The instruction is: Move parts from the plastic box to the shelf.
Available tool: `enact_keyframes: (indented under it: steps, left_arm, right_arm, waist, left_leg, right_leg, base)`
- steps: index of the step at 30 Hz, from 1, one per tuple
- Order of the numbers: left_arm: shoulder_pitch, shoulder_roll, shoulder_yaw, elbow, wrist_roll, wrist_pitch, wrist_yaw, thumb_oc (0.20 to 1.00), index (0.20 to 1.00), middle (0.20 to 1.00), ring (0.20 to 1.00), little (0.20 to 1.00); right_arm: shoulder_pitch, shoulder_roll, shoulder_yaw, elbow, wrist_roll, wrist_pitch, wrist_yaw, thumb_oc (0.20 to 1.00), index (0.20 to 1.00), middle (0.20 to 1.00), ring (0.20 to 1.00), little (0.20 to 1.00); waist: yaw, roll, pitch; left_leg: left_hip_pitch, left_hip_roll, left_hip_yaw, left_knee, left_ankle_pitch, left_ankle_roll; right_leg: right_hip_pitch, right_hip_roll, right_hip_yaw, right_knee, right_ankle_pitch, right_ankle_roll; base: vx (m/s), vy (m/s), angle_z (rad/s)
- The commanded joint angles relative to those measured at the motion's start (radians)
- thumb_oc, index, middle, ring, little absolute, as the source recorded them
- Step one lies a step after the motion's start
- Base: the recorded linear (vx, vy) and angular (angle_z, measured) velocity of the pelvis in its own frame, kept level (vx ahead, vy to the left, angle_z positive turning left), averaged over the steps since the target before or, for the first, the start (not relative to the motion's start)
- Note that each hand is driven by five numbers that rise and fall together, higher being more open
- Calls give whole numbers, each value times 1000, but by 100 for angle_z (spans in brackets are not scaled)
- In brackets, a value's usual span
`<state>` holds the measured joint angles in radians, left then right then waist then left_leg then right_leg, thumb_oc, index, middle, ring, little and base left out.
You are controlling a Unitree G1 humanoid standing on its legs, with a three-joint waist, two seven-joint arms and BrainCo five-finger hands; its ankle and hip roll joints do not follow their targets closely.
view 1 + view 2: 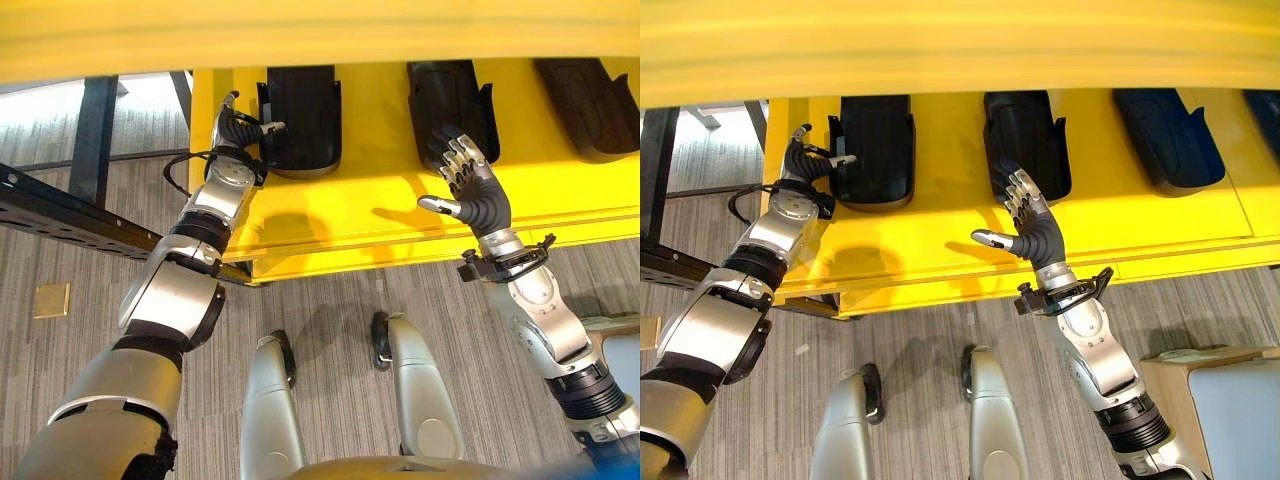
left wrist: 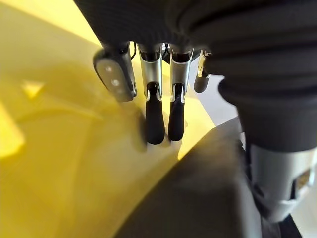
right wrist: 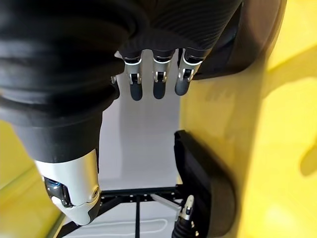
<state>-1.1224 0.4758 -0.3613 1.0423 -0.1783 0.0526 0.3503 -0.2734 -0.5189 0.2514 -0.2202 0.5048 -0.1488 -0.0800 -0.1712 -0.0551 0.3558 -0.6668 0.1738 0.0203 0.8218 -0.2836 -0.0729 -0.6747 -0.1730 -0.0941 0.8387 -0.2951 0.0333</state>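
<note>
Three black moulded parts lie in a row on the yellow shelf [image 1: 330, 220]: a left one [image 1: 300, 115], a middle one [image 1: 450, 100] and a right one [image 1: 590, 105]. My left hand [image 1: 235, 125] is at the left part's left rim. Its fingers [image 2: 154, 119] are straight, with their tips on the yellow surface beside the part [image 2: 198, 198], and the thumb reaches onto the rim. My right hand [image 1: 470, 185] hovers open over the near end of the middle part [image 1: 1025, 140], thumb spread to the left, holding nothing.
An upper yellow shelf edge [image 1: 320, 35] overhangs the row. A dark metal frame [image 1: 60, 215] stands left of the shelf. A fourth dark part [image 1: 1265, 105] lies far right. A brown-edged box [image 1: 1230, 400] stands on the floor at the lower right.
</note>
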Motion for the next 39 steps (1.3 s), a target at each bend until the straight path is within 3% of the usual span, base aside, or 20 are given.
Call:
enact_keyframes:
  steps: [1,9,12,15,22,23,24,29,33,34,35,36,39]
  left_arm:
    - [71,3,38,25,-39,-4,0,1000,1000,1000,1000,1000]
    - [410,51,181,-417,17,-97,77,1000,1000,1000,1000,1000]
    - [606,60,283,-680,99,-132,94,1000,1000,1000,1000,1000]
    - [700,68,337,-823,163,-152,103,1000,1000,1000,1000,1000]
    - [812,126,396,-1018,308,-168,102,1000,1000,1000,1000,1000]
    - [824,182,400,-1067,454,-155,120,1000,1000,1000,1000,1000]
    - [824,189,403,-1069,479,-155,128,1000,1000,1000,1000,1000]
    - [830,225,396,-1098,611,-144,138,1000,1000,1000,1000,1000]
    - [868,195,397,-1143,537,-189,106,1000,1000,1000,1000,1000]
    - [883,183,398,-1152,490,-207,87,1000,1000,1000,1000,1000]
    - [925,148,403,-1182,347,-256,47,1000,1000,1000,1000,1000]
    - [927,148,405,-1184,345,-256,45,1000,1000,1000,1000,1000]
    - [1001,98,403,-1210,158,-306,-24,1000,1000,1000,1000,1000]
  right_arm:
    - [-6,18,-43,-83,9,-73,7,1000,1000,1000,1000,1000]
    - [15,44,-98,-89,-29,-97,-12,1000,1000,1000,1000,1000]
    - [26,54,-132,-84,-47,-104,-21,1000,1000,1000,1000,1000]
    - [24,56,-143,-82,-57,-108,-24,1000,1000,1000,1000,1000]
    - [24,39,-151,-76,-61,-109,-15,1000,1000,1000,1000,1000]
    - [20,24,-155,-73,-60,-112,-8,1000,1000,1000,1000,1000]
    - [19,22,-153,-73,-58,-113,-7,1000,1000,1000,1000,1000]
    - [19,13,-153,-68,-55,-115,-6,1000,1000,1000,1000,1000]
    - [38,18,-157,-64,-52,-114,-3,1000,1000,1000,1000,1000]
    - [46,19,-159,-59,-55,-112,0,1000,1000,1000,1000,1000]
    - [67,26,-165,-50,-59,-106,8,1000,1000,1000,1000,1000]
    - [69,26,-164,-50,-59,-106,8,1000,1000,1000,1000,1000]
    - [110,38,-164,-27,-67,-99,24,1000,1000,1000,1000,1000]
  waist:
    - [5,-4,21]
    - [45,4,31]
    - [67,5,31]
    - [76,4,29]
    - [83,10,27]
    - [81,10,30]
    - [82,13,24]
    - [79,14,26]
    - [81,15,31]
    - [83,15,29]
    - [85,17,25]
    - [84,17,25]
    - [89,19,11]
  left_leg:
    - [35,58,-70,-42,-21,-22]
    - [42,55,-65,-45,-24,-19]
    - [45,53,-61,-53,-27,-16]
    - [41,52,-60,-48,-29,-14]
    - [47,52,-55,-54,-34,-13]
    - [40,52,-47,-62,-9,-9]
    - [52,53,-48,-63,-31,-13]
    - [58,54,-45,-67,-29,-15]
    - [72,54,-38,-101,7,-13]
    - [82,55,-37,-117,15,-14]
    - [109,56,-37,-157,33,-18]
    - [112,56,-36,-161,34,-18]
    - [166,62,-34,-243,72,-27]
  right_leg:
    - [73,-76,45,-89,47,60]
    - [76,-77,42,-94,44,56]
    - [78,-79,37,-98,44,55]
    - [79,-82,36,-100,44,53]
    - [81,-84,36,-109,49,56]
    - [73,-88,33,-119,71,50]
    - [81,-87,36,-115,52,58]
    - [87,-88,37,-122,55,59]
    - [97,-89,29,-148,85,53]
    - [108,-89,27,-160,90,53]
    - [129,-87,24,-190,102,56]
    - [132,-87,24,-193,104,56]
    - [181,-81,14,-252,123,60]
  base:
    - [0,0,0]
    - [0,0,0]
    - [0,0,0]
    - [0,0,0]
    - [-11,4,0]
    - [0,0,0]
    - [0,0,0]
    - [0,1,0]
    - [-41,-5,0]
    - [36,-42,-1]
    - [31,-39,-2]
    - [47,-44,0]
    - [61,-54,-1]
